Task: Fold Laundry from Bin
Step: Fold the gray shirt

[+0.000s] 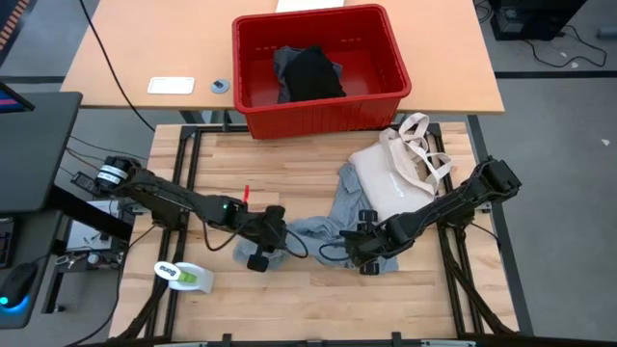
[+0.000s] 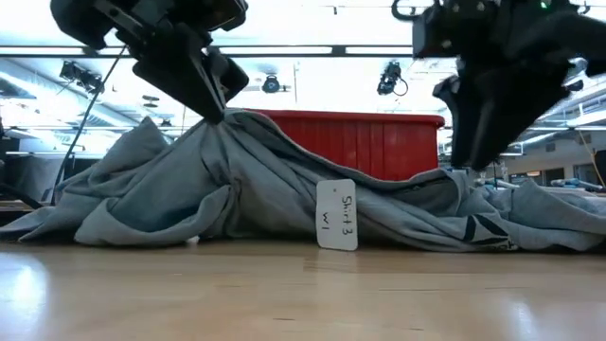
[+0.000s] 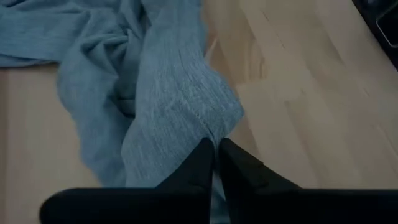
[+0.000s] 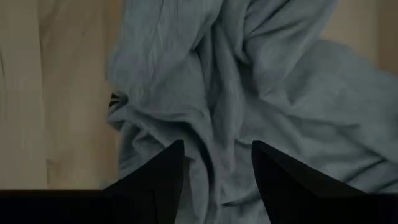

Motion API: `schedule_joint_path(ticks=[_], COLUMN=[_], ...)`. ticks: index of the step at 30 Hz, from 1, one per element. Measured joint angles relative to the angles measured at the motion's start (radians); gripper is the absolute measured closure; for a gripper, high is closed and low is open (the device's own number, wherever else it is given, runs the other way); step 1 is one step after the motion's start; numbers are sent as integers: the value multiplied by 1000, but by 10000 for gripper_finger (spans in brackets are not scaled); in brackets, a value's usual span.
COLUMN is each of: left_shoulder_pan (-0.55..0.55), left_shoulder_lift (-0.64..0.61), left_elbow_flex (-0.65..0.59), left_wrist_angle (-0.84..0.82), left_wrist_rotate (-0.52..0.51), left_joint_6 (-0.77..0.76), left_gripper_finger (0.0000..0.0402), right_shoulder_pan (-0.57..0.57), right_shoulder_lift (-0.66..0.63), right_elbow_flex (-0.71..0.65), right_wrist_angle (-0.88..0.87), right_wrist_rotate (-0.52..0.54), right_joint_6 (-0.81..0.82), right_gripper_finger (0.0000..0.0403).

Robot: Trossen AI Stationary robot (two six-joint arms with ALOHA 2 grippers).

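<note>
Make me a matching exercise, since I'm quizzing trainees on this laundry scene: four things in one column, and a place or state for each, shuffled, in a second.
Things:
1. grey T-shirt
2. black garment
3. left gripper
4. tote bag

Places or states:
A. inside the red bin
B. lying on the table behind the right arm
C. crumpled on the table between the two grippers, a white tag on it
D. shut on a fold of cloth

Pairs: 1-C, 2-A, 3-D, 4-B
</note>
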Motion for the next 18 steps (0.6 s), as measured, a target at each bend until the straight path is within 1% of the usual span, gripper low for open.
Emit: schedule_joint_path(ticks=[4,6,8,11,15,18], left_shoulder_pan=[21,31,37,38,37,37], left_shoulder_lift=[17,33,52,96,135,135], left_elbow_flex=[0,0,0,-1,-1,-1], left_wrist_angle=[-1,2,4,14,67,94], left_wrist_rotate=[-2,-22,-49,-99,-101,-69], left_joint_6=[-1,-7,-6,16,42,40], left_gripper_finger=[368,357,337,293,240,222], right_shoulder_pan=[6,6,6,6,6,6], right_shoulder_lift=[0,0,0,0,0,0], right_elbow_flex=[33,33,34,33,33,33], right_wrist_angle=[32,49,67,100,106,107], right_wrist_rotate=[2,-4,1,3,7,7], right_joint_6=[-20,-29,-28,-29,-36,-36], right_gripper_finger=[208,208,208,208,208,208])
